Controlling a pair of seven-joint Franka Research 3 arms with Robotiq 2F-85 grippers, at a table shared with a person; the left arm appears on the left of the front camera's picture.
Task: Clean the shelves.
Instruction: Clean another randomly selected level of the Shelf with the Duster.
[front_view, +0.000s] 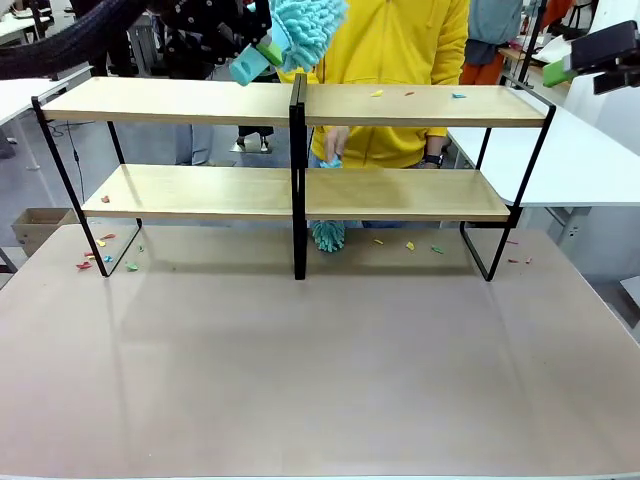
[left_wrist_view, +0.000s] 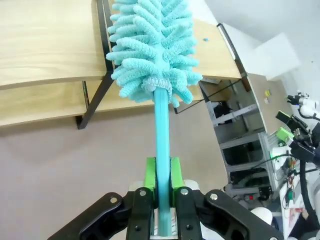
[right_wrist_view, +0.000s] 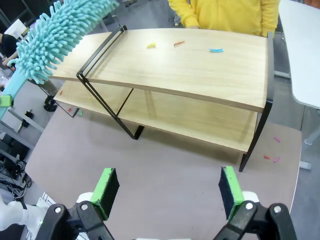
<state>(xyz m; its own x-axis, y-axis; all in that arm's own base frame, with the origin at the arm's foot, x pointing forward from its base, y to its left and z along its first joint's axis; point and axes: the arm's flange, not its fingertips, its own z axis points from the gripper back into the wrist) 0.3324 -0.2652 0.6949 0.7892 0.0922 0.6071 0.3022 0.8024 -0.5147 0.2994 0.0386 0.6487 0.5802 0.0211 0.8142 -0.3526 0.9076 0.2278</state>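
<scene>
The shelves (front_view: 180, 100) are a two-tier rack of light-wood boards on a black frame, standing at the far side of the table. My left gripper (front_view: 265, 52) hovers above the top board near the centre post, shut on the handle of a teal fluffy duster (front_view: 305, 25). In the left wrist view the gripper (left_wrist_view: 162, 185) clamps the duster (left_wrist_view: 152, 45) over the shelves (left_wrist_view: 45, 45). My right gripper (front_view: 565, 70) hangs open above the rack's right end. Its wrist view shows the open gripper (right_wrist_view: 170, 190) above the shelves (right_wrist_view: 200, 70), with small coloured scraps (right_wrist_view: 216, 50) on the top board.
A person in yellow stands behind the rack, one hand (front_view: 335, 145) at the lower board holding a second teal duster (front_view: 328, 235). Coloured scraps (front_view: 100, 255) lie on the table by the left leg, and more scraps (front_view: 410, 245) under the right half. White tables (front_view: 590, 160) flank the area.
</scene>
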